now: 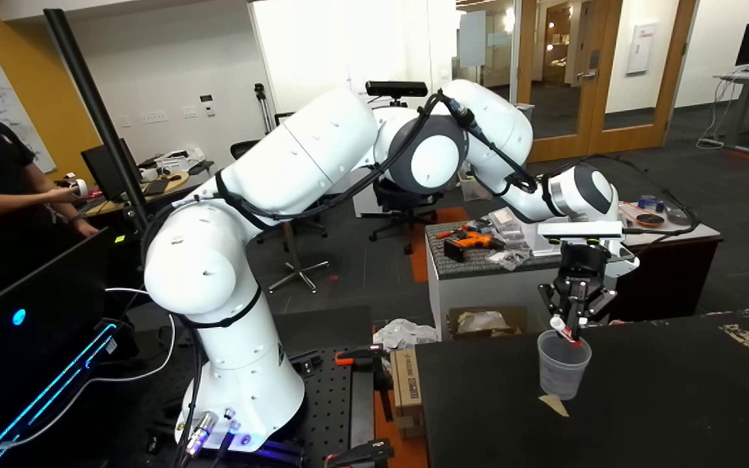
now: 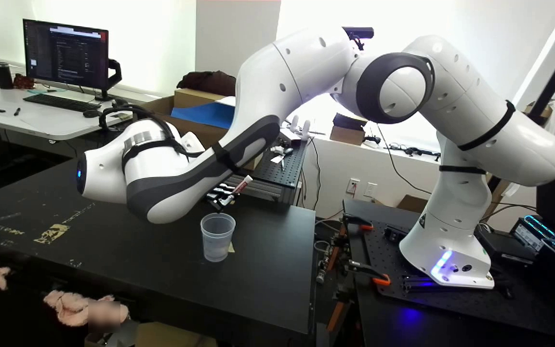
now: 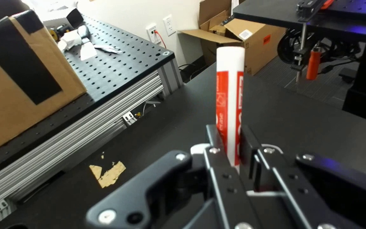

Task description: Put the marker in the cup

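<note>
Marker (image 3: pixel 229 95) is in your gripper (image 3: pixel 230 138), whose two fingers stand clamped on its red-and-white barrel. In your wrist view it points to 12 o'clock, white end (image 3: pixel 230 58) up, with a carton (image 3: pixel 8 93) at 9 o'clock from it. You have it slanted at the mouth of the cup (image 1: pixel 563 374), which stands upright on the table (image 1: pixel 667 390) at 6 o'clock from the gripper in both exterior views. In an exterior view the marker's red lower end (image 1: pixel 577 343) leans between 4 and 5 o'clock and overlaps the cup's rim; you cannot tell from here whether it is inside. A tan scrap (image 1: pixel 554 405) lies at 7 o'clock from the cup's base, just beside it, and a drill (image 1: pixel 476 241) sits well behind, at 10 o'clock from the gripper. In an exterior view your arm (image 2: pixel 301 67) partly hides the gripper, and a monitor (image 2: pixel 65 55) stands at 10 o'clock from it.
</note>
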